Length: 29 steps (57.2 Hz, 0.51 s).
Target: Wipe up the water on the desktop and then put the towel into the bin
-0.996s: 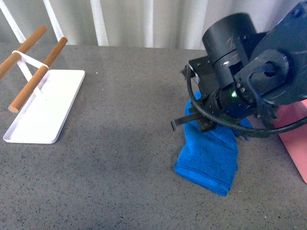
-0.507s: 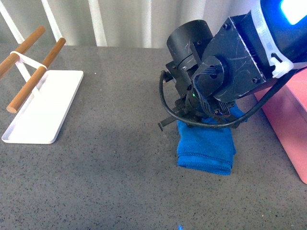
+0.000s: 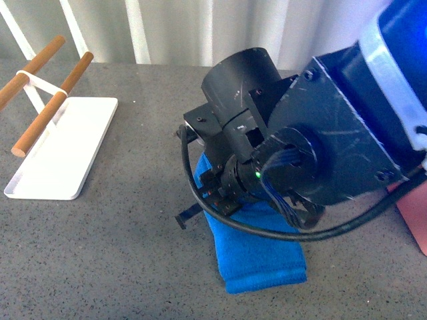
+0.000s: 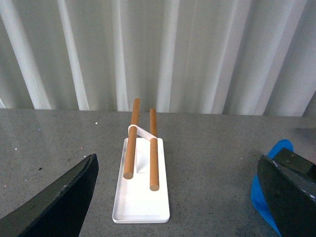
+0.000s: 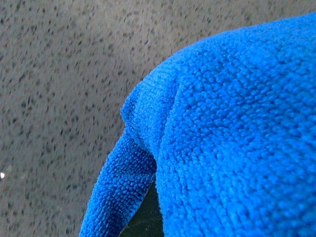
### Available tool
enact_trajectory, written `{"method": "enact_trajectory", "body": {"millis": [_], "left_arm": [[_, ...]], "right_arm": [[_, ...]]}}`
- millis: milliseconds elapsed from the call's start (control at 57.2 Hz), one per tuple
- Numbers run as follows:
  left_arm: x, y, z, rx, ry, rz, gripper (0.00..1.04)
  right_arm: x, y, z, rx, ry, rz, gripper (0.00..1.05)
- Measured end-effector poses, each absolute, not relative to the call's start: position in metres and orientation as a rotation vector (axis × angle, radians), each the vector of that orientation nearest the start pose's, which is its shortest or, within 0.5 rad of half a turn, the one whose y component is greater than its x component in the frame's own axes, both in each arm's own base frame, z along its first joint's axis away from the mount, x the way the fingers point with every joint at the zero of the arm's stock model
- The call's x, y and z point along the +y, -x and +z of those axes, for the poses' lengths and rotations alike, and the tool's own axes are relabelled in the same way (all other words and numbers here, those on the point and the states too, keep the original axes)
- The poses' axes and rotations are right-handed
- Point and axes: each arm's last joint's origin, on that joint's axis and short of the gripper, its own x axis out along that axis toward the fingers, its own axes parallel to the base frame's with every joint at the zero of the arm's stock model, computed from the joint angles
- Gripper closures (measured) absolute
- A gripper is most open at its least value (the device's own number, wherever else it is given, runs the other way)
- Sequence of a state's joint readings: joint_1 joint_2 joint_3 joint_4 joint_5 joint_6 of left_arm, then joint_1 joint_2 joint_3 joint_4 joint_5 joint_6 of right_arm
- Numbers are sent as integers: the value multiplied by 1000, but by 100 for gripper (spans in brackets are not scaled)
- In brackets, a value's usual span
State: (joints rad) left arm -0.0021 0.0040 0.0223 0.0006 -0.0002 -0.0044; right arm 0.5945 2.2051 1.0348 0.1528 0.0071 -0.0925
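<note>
My left pincer [image 4: 177, 163] hangs spread, facing the tray [image 3: 60, 150]. Over the last second the towel [image 3: 260, 257] has slid leftward across the desk [image 3: 120, 253], so wiping is underway. My right pincer [image 3: 210, 200] is mostly buried under its arm, but it is gripping the towel. Only a sliver of the bin [image 3: 415, 213] shows.

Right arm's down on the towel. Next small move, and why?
Probably slide the towel a short way left across the desktop: the right arm is down on it, it lies flat, and the bin is off to the right.
</note>
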Motion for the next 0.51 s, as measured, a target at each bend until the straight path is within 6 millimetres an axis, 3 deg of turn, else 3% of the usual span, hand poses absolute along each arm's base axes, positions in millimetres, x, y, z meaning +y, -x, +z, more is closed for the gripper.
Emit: {"method": "enact_trajectory", "body": {"millis": [227,367,507], "left_arm": [[0,-97,171,-19,5,-2,7],[0,-97,171,-19,5,-2,7],[0,-97,171,-19,5,-2,7]], "right_arm": [[168,-313,33,1005,393,524,99],[140,-329,36,1020,387,450,99],[131,-346,39,1028,389,390,99]]}}
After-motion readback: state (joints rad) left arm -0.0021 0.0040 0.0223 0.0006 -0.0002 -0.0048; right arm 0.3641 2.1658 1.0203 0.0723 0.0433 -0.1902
